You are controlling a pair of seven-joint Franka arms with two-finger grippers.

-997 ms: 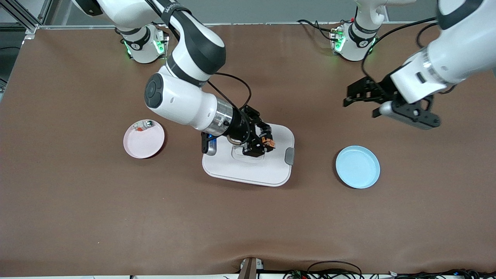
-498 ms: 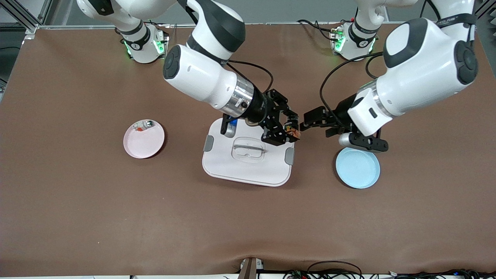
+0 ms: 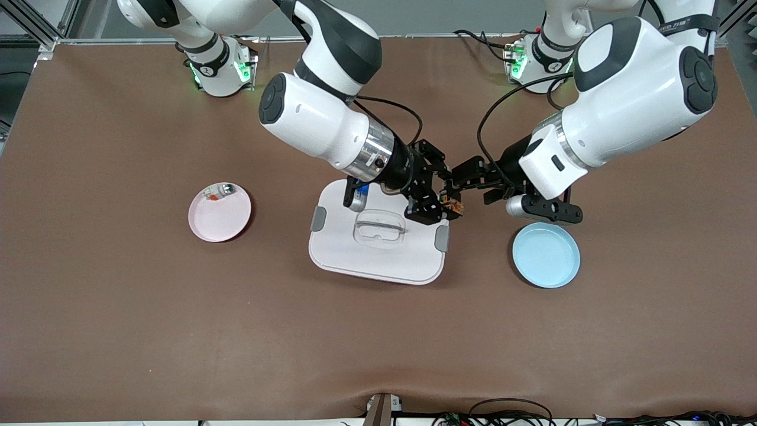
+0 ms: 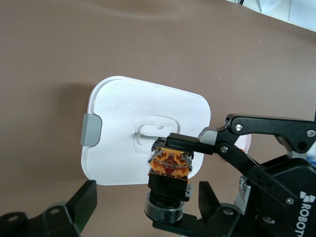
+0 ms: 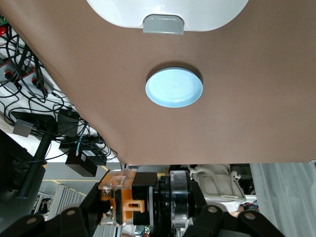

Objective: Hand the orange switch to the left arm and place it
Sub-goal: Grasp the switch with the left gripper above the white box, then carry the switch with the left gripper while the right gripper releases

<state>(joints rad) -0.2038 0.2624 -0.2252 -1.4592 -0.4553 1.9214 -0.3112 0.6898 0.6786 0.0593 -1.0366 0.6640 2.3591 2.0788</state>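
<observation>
White box (image 3: 378, 245) sat at table centre, with the blue plate (image 3: 546, 255) at its 3 o'clock and the pink plate (image 3: 219, 212) at its 9 o'clock. Over the box's corner toward the left arm's end, the right gripper (image 3: 445, 204) pinched the orange switch (image 3: 454, 205), apparently presenting it mid-air for handover. Left gripper (image 3: 455, 180) met it at the switch, fingers spread, not yet clamped.
</observation>
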